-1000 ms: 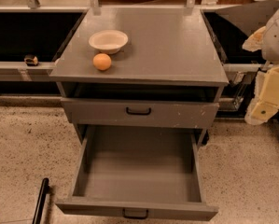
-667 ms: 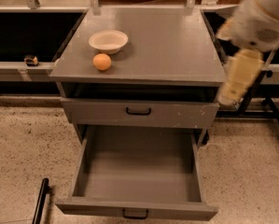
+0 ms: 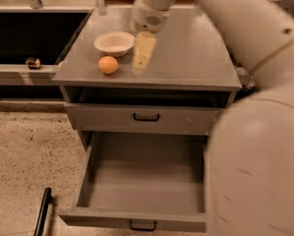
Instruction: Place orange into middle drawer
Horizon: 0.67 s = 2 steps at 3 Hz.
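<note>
The orange (image 3: pixel 108 65) sits on the grey cabinet top (image 3: pixel 186 58), near its front left corner. My gripper (image 3: pixel 140 63) hangs just right of the orange, above the cabinet top and close to the bowl, apart from the fruit. The middle drawer (image 3: pixel 141 181) is pulled wide open below, its grey floor bare, with a small black handle (image 3: pixel 142 225) on its front. My arm (image 3: pixel 245 43) reaches in from the right and its bulk hides the drawer's right side.
A cream shallow bowl (image 3: pixel 114 43) stands just behind the orange. A shut grey drawer front (image 3: pixel 112 118) with white scuffs at its right end sits above the open drawer. A small dark object (image 3: pixel 33 63) lies on the left ledge. A black pole (image 3: pixel 42 213) leans at lower left.
My arm has swung in from the right edge across the cabinet top to the left. The gripper now hangs beside the orange. The orange, bowl and drawer have not moved.
</note>
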Tool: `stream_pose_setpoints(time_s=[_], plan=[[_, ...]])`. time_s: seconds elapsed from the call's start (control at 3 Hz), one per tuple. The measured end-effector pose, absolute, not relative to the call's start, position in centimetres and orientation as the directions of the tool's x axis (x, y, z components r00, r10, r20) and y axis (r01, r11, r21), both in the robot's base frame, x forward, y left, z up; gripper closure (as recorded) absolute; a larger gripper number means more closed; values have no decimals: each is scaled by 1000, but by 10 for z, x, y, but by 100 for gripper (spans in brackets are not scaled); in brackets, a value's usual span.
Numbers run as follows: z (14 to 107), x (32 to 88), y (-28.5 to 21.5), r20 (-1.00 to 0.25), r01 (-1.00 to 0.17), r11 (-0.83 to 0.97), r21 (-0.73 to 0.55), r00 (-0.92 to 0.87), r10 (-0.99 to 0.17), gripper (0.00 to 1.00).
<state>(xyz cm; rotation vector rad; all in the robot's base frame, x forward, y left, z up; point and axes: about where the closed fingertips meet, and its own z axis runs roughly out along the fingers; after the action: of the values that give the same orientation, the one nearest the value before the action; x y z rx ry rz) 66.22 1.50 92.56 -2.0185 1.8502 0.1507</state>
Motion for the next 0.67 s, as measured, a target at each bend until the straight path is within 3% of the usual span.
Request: stream_pose_setpoints(time_s=[0.67], plan=[[934,683,41,-377,-968,-49,-248,143,-915,0]])
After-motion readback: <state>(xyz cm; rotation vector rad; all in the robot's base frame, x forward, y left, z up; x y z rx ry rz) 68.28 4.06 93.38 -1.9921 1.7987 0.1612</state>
